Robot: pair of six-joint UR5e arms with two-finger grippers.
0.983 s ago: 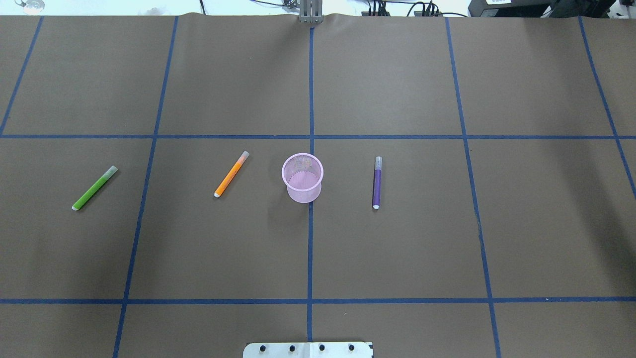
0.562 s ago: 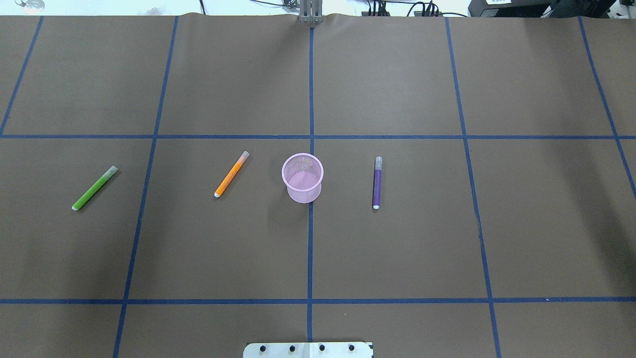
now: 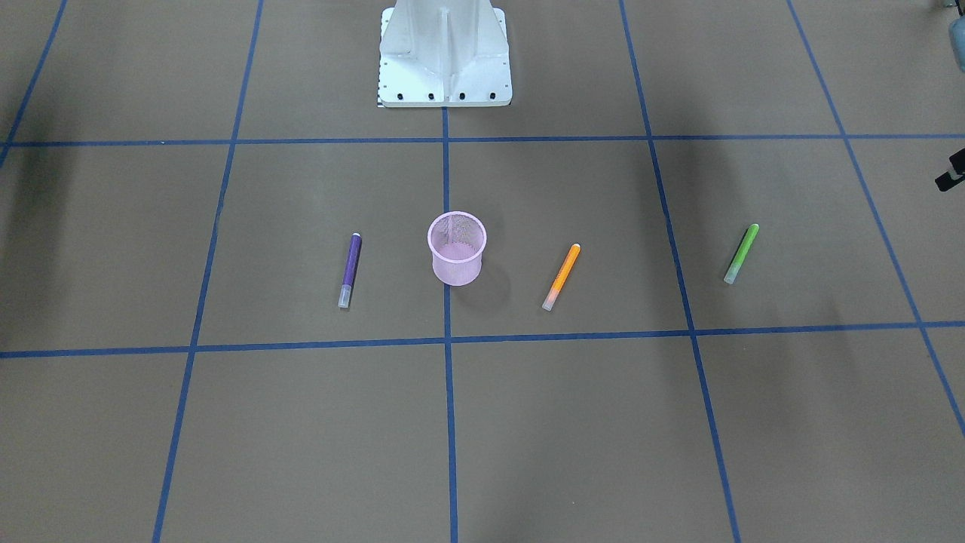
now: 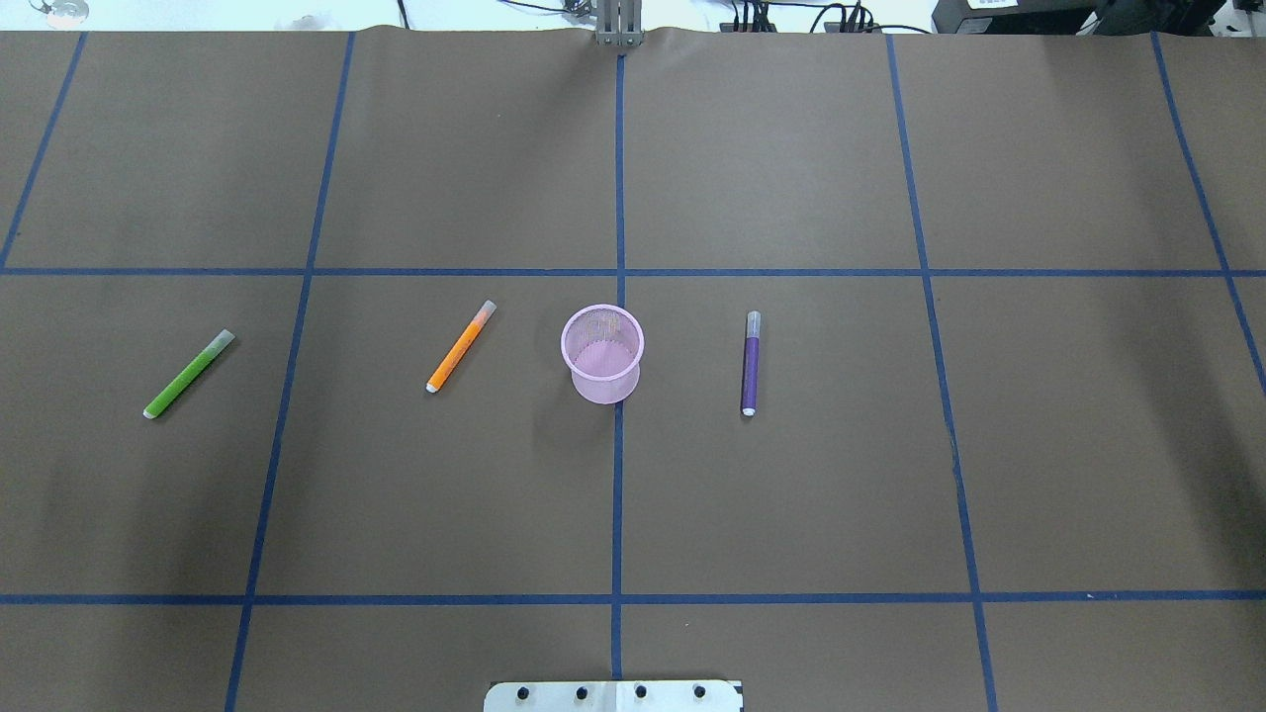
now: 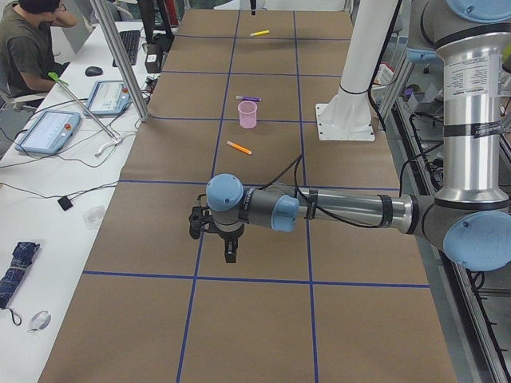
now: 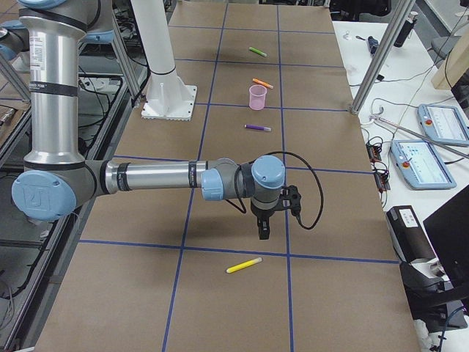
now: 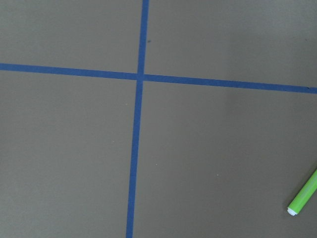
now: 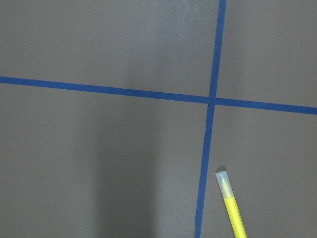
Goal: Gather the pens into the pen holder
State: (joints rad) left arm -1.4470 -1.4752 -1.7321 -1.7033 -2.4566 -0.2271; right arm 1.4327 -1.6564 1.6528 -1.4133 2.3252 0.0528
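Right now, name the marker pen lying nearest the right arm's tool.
The yellow marker pen, close by the right tool; the purple pen, orange pen and green pen lie far off toward the pink wire-mesh cup.

One pen lies left of pen holder; another pen right.

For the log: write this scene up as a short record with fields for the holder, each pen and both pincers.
pen holder: upright, no pen inside
purple pen: flat on the table, robot's right of holder
orange pen: flat, robot's left of holder
green pen: flat, farther left
yellow pen: flat, far right end
left pincer: above table, open or shut unclear
right pincer: above table by yellow pen, open or shut unclear
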